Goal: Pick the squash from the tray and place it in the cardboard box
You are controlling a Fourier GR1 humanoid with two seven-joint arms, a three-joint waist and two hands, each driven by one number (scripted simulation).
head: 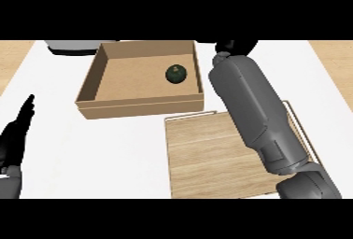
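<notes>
The left hand (15,135) is seen at the view's left edge, well left of the cardboard box (141,106), fingers straight and pointing up, at rest. The dark green squash (177,73) is shown lying on the floor of the box, toward its right wall. Just below the box, the wooden tray (207,158) is crossed by the right forearm. Right of the box, the right hand (234,46) is mostly cut off; whether its fingers are curled cannot be told.
</notes>
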